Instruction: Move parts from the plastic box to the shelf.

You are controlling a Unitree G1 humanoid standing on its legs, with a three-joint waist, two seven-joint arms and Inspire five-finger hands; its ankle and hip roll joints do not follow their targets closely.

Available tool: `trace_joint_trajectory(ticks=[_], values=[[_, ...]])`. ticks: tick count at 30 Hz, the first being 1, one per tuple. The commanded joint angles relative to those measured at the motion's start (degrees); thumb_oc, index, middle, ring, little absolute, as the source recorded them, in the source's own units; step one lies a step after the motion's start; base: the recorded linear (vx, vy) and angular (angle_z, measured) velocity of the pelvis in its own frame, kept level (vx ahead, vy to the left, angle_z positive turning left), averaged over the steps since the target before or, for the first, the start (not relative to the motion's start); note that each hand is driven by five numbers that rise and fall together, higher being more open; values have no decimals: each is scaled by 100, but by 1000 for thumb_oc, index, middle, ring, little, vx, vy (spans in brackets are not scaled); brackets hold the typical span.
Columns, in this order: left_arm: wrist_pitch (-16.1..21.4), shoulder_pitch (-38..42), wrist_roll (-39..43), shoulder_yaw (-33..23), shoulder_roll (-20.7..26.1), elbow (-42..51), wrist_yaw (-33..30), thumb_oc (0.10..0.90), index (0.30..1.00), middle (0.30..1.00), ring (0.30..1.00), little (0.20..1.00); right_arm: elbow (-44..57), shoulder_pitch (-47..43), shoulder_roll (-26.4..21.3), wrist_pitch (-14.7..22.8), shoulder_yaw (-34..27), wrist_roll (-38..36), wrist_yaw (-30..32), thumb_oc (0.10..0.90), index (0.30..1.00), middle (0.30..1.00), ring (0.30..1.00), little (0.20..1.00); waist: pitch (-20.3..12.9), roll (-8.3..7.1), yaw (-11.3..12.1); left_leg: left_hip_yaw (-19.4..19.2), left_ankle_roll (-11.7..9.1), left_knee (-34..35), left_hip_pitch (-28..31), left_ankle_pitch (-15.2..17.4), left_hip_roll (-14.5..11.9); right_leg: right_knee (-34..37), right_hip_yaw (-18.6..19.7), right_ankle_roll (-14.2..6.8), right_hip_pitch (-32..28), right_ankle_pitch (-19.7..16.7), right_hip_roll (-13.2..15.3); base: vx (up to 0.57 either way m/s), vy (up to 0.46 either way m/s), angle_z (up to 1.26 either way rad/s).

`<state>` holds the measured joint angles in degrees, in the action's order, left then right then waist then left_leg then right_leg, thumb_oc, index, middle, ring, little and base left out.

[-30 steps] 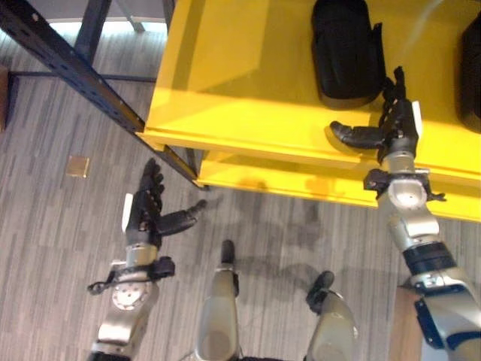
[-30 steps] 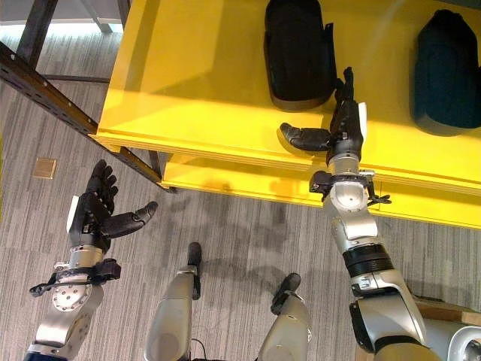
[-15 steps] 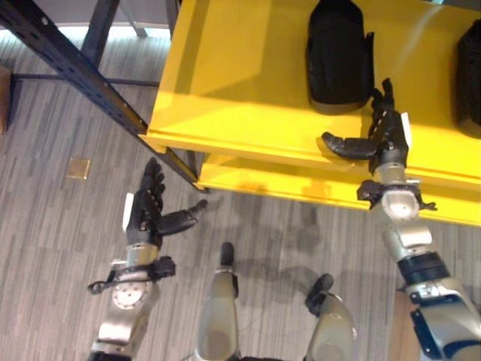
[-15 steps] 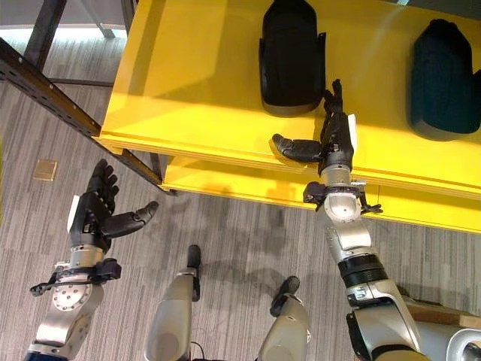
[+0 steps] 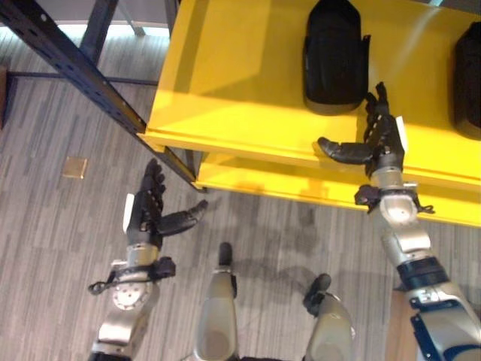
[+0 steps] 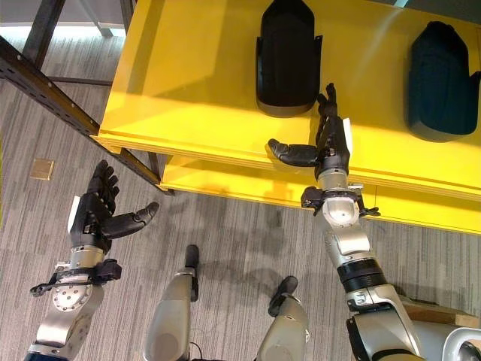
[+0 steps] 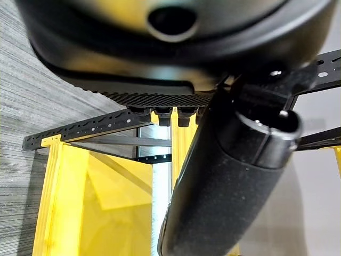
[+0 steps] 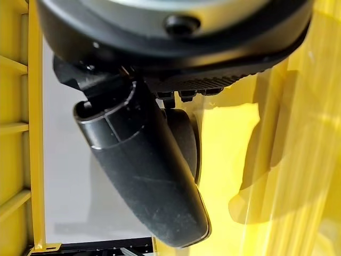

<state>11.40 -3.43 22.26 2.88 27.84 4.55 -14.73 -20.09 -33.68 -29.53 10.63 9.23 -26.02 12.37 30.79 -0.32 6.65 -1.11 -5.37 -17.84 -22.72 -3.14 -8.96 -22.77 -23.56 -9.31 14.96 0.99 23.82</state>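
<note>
Two black moulded parts lie on the yellow shelf [image 6: 195,83]: one part [image 6: 285,56] near the middle, another part [image 6: 440,79] at the right. My right hand [image 6: 327,143] hovers over the shelf's front edge just below the middle part, open, fingers straight, thumb out to the side, holding nothing. My left hand [image 6: 94,214] hangs over the carpet to the left of the shelf, open and empty too. Past the right hand's thumb [image 8: 144,176], the wrist view shows the dark part [image 8: 186,141] on yellow board.
A dark metal rack beam [image 5: 83,71] runs diagonally at the upper left, meeting the shelf corner. A lower yellow shelf board [image 5: 301,184] juts out under the top one. A small tan floor plate [image 5: 75,167] sits in the grey carpet at left.
My right hand has drawn back left and slightly toward the shelf's front edge. The left hand has stayed where it was.
</note>
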Motion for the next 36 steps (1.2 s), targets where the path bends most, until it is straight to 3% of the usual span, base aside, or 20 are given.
trace_joint_trajectory(ticks=[1,24,36], values=[[581,-25,-55,-274,87,567,-76,900,1000,1000,1000,1000,369,-158,150,348,65,-80,-147,900,1000,1000,1000,1000,-359,-235,93,-47,68,84,333,303,-59,-66,71,-43,-67,-274,-73,0,0,0],[592,-93,-36,-347,91,597,-80,900,1000,1000,1000,1000,448,-83,235,347,103,-30,-144,900,1000,1000,1000,1000,-478,-332,131,-7,80,137,397,304,-46,57,-3,-72,-222,-316,-87,0,0,0],[580,-100,-167,-436,-22,579,-255,900,1000,1000,1000,1000,1022,632,242,506,-792,664,500,900,1000,1000,1000,1000,-537,-382,-35,-33,83,140,429,325,-65,67,35,-75,-231,-306,-118,0,0,0]])
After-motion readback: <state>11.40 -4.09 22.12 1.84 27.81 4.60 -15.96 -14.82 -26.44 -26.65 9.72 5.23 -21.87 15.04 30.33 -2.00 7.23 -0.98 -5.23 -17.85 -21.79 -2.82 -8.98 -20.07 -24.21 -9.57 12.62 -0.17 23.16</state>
